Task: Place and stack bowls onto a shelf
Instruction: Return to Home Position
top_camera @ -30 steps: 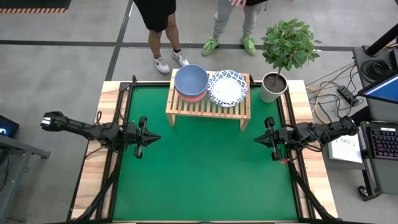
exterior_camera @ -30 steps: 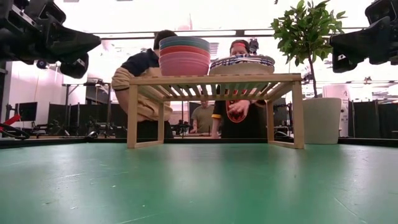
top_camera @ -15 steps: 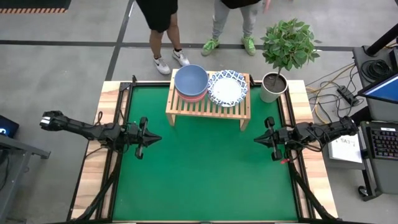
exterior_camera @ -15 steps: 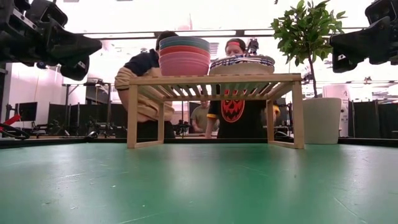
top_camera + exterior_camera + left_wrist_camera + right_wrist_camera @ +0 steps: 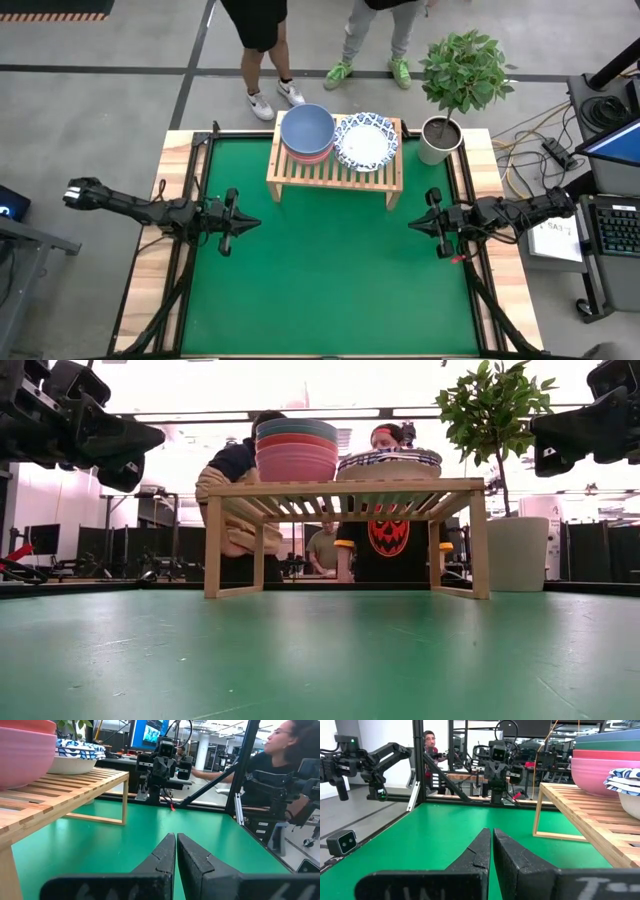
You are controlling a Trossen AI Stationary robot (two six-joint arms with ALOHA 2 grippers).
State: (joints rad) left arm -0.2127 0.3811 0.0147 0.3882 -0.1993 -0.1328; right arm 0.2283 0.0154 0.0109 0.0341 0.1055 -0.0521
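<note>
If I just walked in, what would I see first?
A stack of coloured bowls, blue on top, sits on the shelf at the far edge of the table, beside stacked white bowls. The left gripper and right gripper hang shut at either side, empty.

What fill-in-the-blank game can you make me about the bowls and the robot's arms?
1. The top bowl of the colourful stack is ____.
2. Its bottom bowl is ____.
3. On the shelf, the white patterned bowls stand to the colourful stack's ____, seen from above.
4. The left tool and right tool are both ____ (open or shut).
Missing words: blue; pink; right; shut.
</note>
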